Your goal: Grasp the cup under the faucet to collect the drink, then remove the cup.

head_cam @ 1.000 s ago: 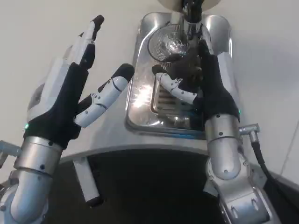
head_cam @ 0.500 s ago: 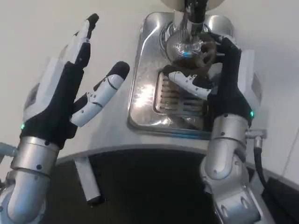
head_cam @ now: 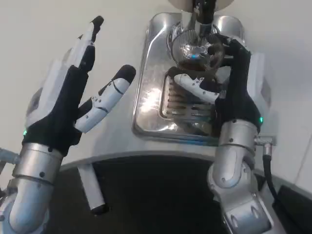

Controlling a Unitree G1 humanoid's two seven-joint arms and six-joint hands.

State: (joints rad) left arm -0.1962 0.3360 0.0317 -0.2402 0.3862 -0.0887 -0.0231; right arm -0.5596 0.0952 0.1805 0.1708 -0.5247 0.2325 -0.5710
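A clear glass cup [head_cam: 193, 49] stands on the shiny metal drip tray [head_cam: 152, 105], right under the faucet [head_cam: 201, 10] at the top of the head view. My right hand [head_cam: 233, 87] wraps around the cup from the right, thumb across its near side, fingers behind it. Dark liquid seems to sit in the cup's lower part. My left hand [head_cam: 73, 95] hovers open over the white table to the left of the tray, fingers spread and pointing up and away, holding nothing.
The tray has a slotted grate [head_cam: 183, 102] in its middle. The white table [head_cam: 44, 34] stretches left of the tray; its curved front edge [head_cam: 146, 155] lies just below the tray. A black cable [head_cam: 270, 170] runs by my right forearm.
My right hand has closed around the cup beneath the faucet, and is still moving slightly there. My left hand has barely shifted.
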